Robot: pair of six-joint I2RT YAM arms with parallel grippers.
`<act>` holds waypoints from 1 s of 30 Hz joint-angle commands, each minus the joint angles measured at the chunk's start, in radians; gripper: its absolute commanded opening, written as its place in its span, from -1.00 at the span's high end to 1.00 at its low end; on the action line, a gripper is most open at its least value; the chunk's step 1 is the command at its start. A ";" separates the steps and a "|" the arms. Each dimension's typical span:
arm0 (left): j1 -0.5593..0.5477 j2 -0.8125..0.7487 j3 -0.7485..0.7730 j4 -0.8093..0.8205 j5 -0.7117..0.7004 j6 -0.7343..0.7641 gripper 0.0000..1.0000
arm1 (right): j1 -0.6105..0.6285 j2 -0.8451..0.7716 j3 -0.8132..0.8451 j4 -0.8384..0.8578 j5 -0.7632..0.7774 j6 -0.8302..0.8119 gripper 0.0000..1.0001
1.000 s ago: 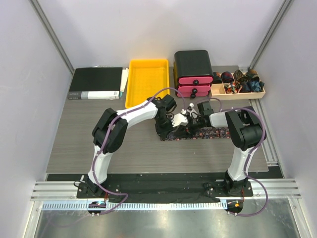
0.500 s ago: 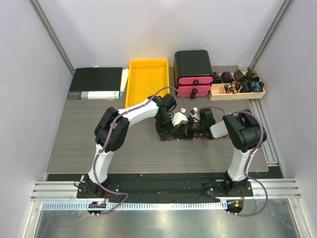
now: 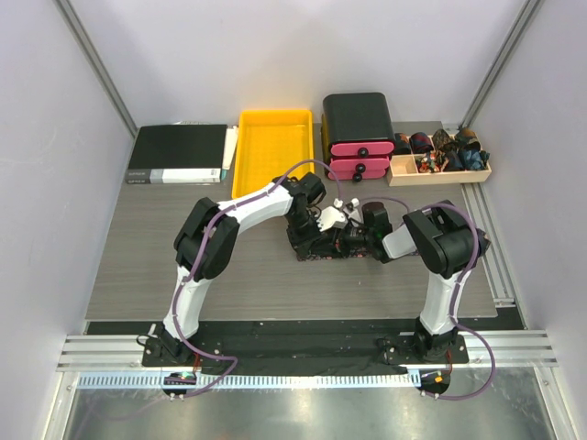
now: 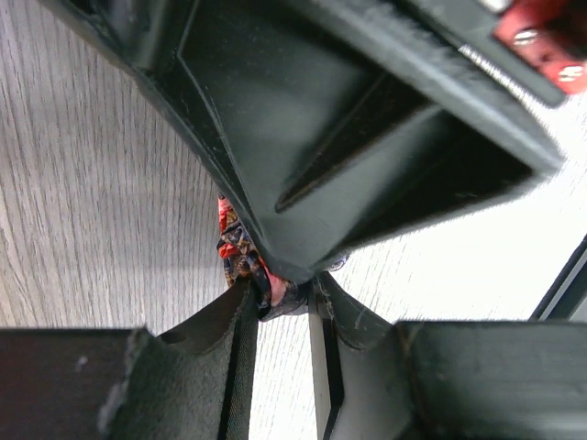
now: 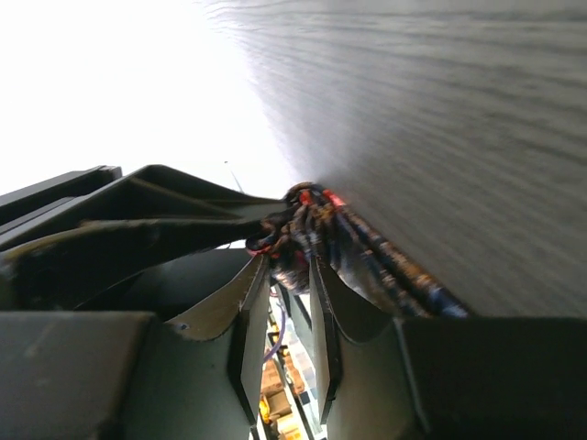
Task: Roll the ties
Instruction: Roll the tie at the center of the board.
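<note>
I see a grey wood-grain table [image 3: 138, 266]: black binder [image 3: 177, 153] at 10, yellow tray [image 3: 271, 156] at 11, black-pink drawer box [image 3: 358, 128] at 12, wooden tray [image 3: 431, 176] at 2, tie [image 3: 321, 256] at centre.

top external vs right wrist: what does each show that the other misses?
Only top external: the yellow tray, the black box with pink drawers, the wooden organizer, the black binder and both whole arms. Only right wrist: fabric bunched between the right gripper fingers, close up. Both: the tie, the wood-grain table and that gripper.
</note>
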 commanded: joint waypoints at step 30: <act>0.099 -0.359 -0.477 0.500 0.110 0.128 -0.39 | -0.052 0.092 0.123 -0.345 0.008 -0.270 0.97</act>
